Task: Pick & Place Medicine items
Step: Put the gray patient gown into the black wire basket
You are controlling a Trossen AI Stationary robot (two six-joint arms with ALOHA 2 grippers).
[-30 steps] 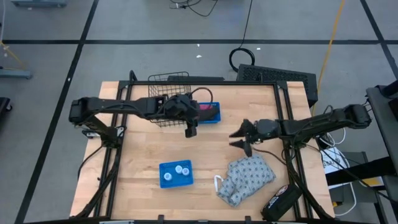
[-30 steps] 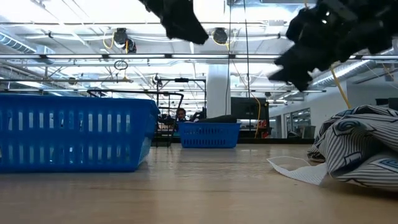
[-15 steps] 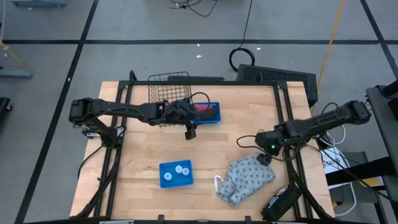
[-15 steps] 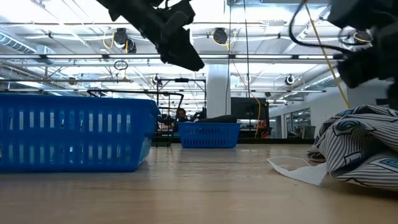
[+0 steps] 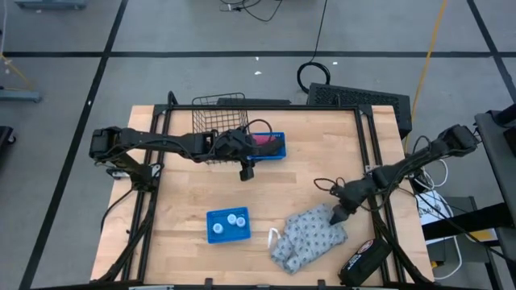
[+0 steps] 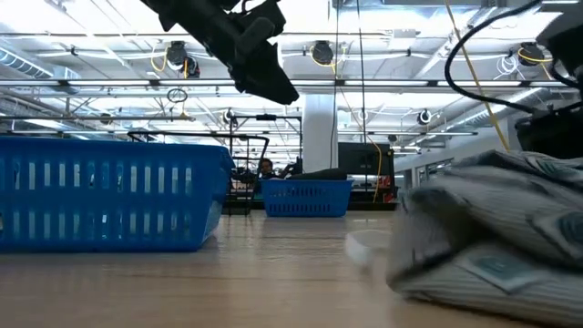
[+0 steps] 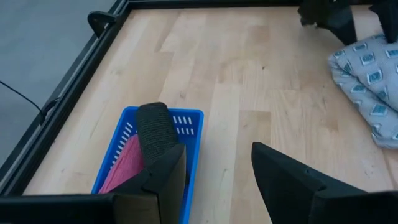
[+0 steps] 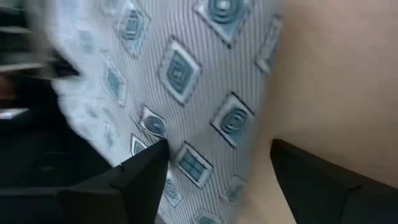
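- Right gripper point(image 5: 337, 216), fingers spread, is shown pressed against the patterned cloth point(image 5: 310, 239).
- Left gripper point(image 5: 247, 171), spread and empty, hangs beside the far blue tray point(image 5: 276, 153).
- Three white bottles point(image 5: 228, 222) are seated in the near blue tray point(image 5: 218, 237); the cloth, if dragged farther, could be pushed into it.

1. Three small white bottles point(image 5: 230, 221), seen as round caps, together inside the blue tray nearer the table's front edge.
2. Two blue trays: the one holding the bottles point(image 5: 228, 225), and a second point(image 5: 271, 147) farther back on the table, beyond the first.
3. One pink oblong block point(image 5: 263, 138) inside that farther tray.
4. One wire basket point(image 5: 216, 126), just beside the farther tray.
5. One patterned cloth bundle point(image 5: 310, 237), lying to the side of the bottle tray.
6. Two dark robot arms, each with one gripper: left gripper point(image 5: 246, 171) and right gripper point(image 5: 337, 215).
7. One wooden table point(image 5: 282, 193) under everything.
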